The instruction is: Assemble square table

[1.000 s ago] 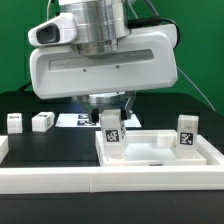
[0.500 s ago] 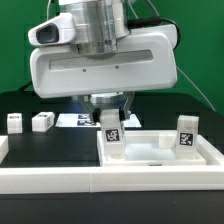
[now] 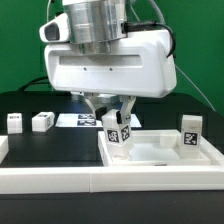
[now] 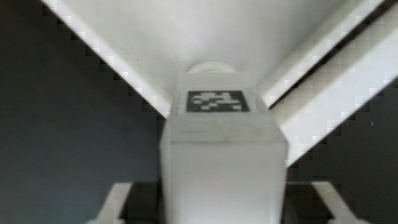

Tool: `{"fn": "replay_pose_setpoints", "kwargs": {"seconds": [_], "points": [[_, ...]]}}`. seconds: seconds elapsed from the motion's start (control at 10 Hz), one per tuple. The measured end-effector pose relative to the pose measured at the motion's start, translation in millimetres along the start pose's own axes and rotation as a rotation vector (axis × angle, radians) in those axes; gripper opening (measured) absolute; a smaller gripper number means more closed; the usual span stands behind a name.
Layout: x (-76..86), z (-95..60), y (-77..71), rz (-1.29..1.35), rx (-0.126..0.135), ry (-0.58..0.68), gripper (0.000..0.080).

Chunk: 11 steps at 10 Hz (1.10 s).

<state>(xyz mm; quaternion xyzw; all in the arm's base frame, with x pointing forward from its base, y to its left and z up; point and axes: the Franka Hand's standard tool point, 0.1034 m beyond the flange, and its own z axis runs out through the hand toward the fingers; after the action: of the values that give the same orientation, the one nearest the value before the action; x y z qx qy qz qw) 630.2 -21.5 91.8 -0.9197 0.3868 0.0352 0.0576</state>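
Observation:
The white square slab (image 3: 165,160) lies at the exterior view's right, rims up. A white tagged leg (image 3: 115,130) stands at its near-left corner, turned about 45 degrees to the rims. My gripper (image 3: 115,122) comes straight down over it, fingers on both sides, shut on this leg. In the wrist view the leg (image 4: 222,150) fills the middle with its tag facing the camera, my gripper (image 4: 222,205) is around it, and the slab's rims (image 4: 107,60) run diagonally behind. A second leg (image 3: 190,135) stands at the slab's right side.
Two more loose legs (image 3: 14,121) (image 3: 42,120) lie on the black table at the exterior view's left. The marker board (image 3: 80,120) lies to the right of them. A long white rail (image 3: 60,180) edges the table's front.
My gripper and wrist have turned about the vertical, and the leg between the fingers has turned with them, now showing two tagged faces.

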Motion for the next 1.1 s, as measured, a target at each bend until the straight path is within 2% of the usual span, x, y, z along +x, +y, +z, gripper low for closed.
{"fn": "replay_pose_setpoints", "kwargs": {"seconds": [0.3,0.8,1.1], "points": [[-1.9,0.7,-7.3,0.254,0.021,0.023,0.029],[-5.3,0.9,-7.5,0.731,0.015,0.03,0.029],[-6.3,0.9,-6.5,0.917,0.011,0.027,0.029]]}}
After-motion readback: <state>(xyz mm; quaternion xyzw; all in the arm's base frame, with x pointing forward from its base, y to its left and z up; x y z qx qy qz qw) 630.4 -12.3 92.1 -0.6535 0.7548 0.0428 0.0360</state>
